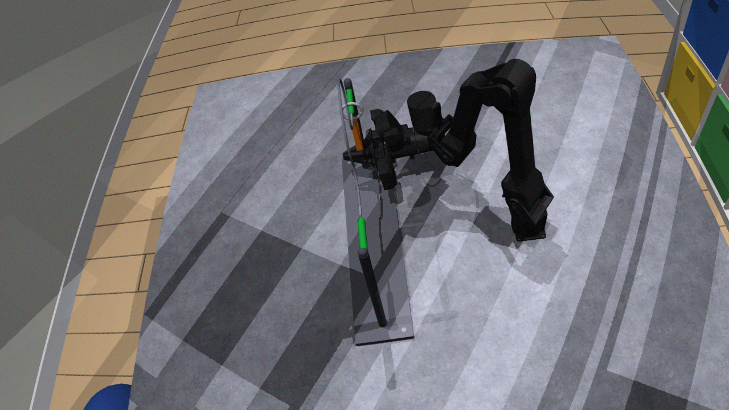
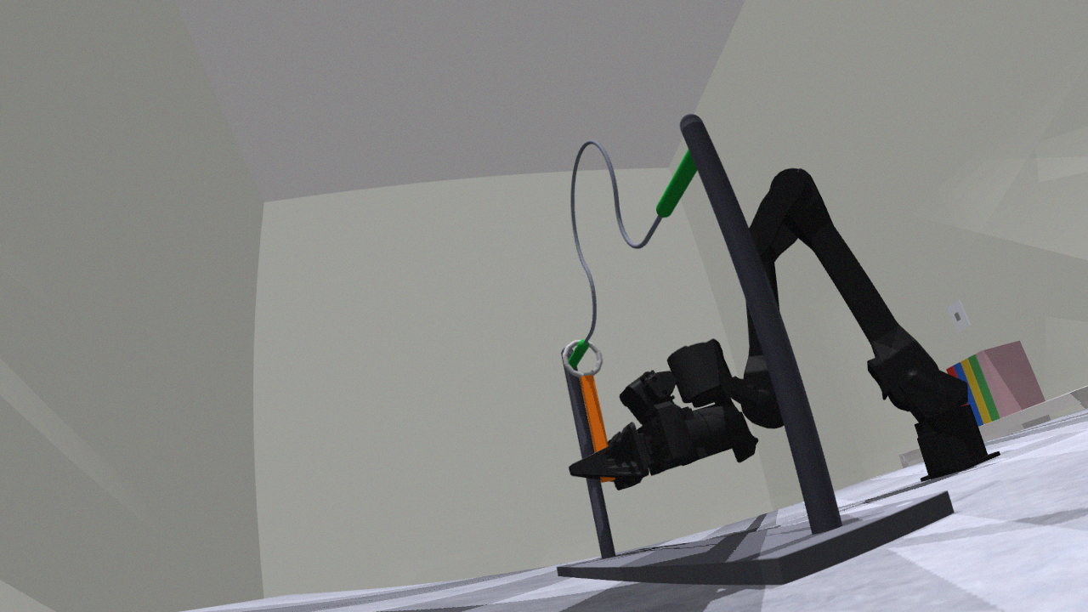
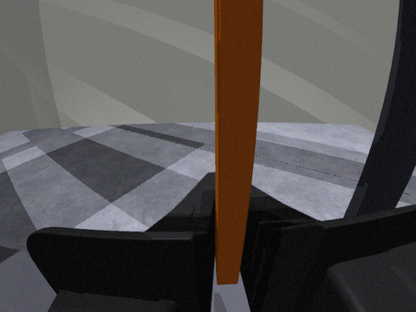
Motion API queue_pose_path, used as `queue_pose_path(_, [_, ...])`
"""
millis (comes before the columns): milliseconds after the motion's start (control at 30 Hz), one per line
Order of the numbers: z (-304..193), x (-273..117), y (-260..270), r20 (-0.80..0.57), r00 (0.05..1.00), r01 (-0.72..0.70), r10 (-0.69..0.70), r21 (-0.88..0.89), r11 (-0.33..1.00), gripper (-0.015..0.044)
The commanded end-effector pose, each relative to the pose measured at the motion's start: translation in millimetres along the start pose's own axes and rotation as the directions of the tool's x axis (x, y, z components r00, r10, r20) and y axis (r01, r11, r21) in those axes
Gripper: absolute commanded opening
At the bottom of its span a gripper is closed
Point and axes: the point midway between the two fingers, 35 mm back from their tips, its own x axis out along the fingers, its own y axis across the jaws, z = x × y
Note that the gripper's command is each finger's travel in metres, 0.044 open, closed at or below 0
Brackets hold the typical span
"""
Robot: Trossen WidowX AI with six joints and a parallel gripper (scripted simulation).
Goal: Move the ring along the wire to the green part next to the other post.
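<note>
The pale ring (image 1: 362,110) (image 2: 600,360) hangs around the far green part (image 1: 350,101) (image 2: 580,351) of the wire, beside the far post (image 2: 600,517) (image 3: 381,165). Its orange handle (image 1: 357,135) (image 2: 594,410) (image 3: 238,108) points down. My gripper (image 1: 348,156) (image 2: 575,468) (image 3: 218,180) is shut on the lower part of the handle, whose bottom end shows between the fingers in the wrist view. The thin grey wire (image 1: 359,193) (image 2: 573,201) curves up and over to the near green part (image 1: 362,232) (image 2: 676,184). Contact of ring and green part cannot be told.
The near post (image 1: 373,290) (image 2: 764,327) stands at the other end of the base plate (image 1: 367,333) (image 2: 875,534). The far post rises close beside my fingers, on the right in the wrist view. In the top view the grey wire passes across my fingertips.
</note>
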Motion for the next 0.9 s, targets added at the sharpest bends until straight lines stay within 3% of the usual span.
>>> queue_pose_path(0, [0,0,0,0.000,1.000,0.000,0.000,0.000,1.000,-0.0150])
queue_pose_path(867, [11,-1,1,0.001,1.000,0.001,-0.001,0.003,1.000,-0.0150])
